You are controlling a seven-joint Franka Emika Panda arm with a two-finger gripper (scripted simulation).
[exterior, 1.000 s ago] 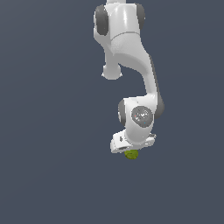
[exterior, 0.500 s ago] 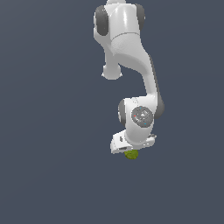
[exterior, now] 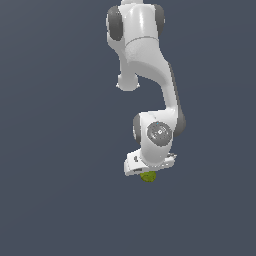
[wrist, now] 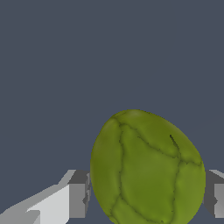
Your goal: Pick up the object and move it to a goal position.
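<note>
The object (exterior: 148, 176) is a small yellow-green lump with a bumpy surface, peeking out just below the white hand in the exterior view. In the wrist view the object (wrist: 148, 168) fills the space between the two grey finger pads (wrist: 78, 194), one pressed against each side. My gripper (exterior: 147, 173) is shut on it, pointing down, and the hand hides its fingers in the exterior view. The gripper (wrist: 146, 192) holds the lump over a plain dark grey background.
The white arm (exterior: 150, 65) reaches down from the top of the exterior view. Around it is only a uniform dark grey surface (exterior: 55, 150), with no other objects or edges in sight.
</note>
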